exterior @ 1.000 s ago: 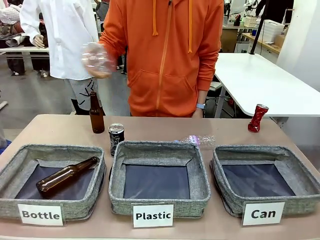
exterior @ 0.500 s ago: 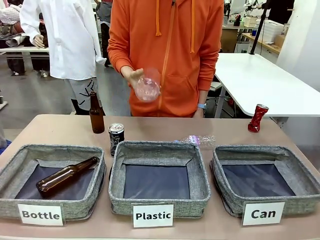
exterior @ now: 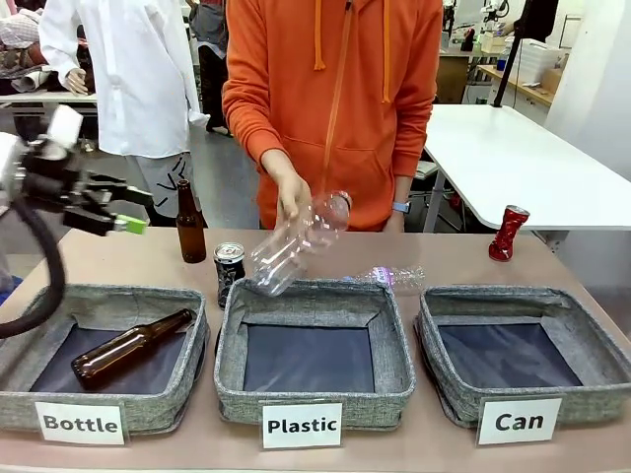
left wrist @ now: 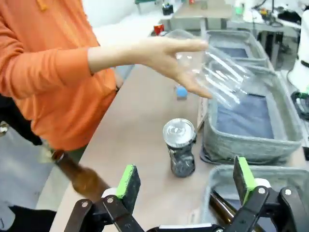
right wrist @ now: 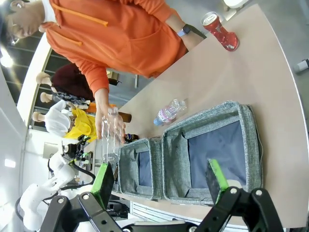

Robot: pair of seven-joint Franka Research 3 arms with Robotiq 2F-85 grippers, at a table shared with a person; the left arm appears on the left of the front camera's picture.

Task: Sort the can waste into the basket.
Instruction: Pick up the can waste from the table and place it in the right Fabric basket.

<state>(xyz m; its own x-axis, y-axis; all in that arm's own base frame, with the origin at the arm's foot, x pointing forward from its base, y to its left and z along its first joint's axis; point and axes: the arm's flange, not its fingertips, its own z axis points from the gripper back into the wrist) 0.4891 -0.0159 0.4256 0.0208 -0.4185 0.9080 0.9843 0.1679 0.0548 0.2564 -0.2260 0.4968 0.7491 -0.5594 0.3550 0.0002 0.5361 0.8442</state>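
A black can (exterior: 229, 268) with a silver top stands on the table behind the gap between the Bottle and Plastic baskets. In the left wrist view the black can (left wrist: 179, 147) is just ahead of my open left gripper (left wrist: 186, 176). From the front, the left gripper (exterior: 133, 207) hovers open at the far left, above the table. The red crushed can (exterior: 509, 233) stands at the far right, behind the grey "Can" basket (exterior: 498, 295). My right gripper (right wrist: 159, 178) is open off to the side of the Can basket (right wrist: 251, 140), with the red can (right wrist: 219, 31) farther off.
A person in orange holds a clear plastic bottle (exterior: 296, 241) over the Plastic basket (exterior: 314, 291). A crumpled clear bottle (exterior: 389, 277) lies behind that basket. One brown bottle (exterior: 190, 225) stands near the black can; another (exterior: 128, 347) lies in the Bottle basket.
My left arm has come into the front view from the left. The person has brought the clear bottle down from chest height to just above the Plastic basket.
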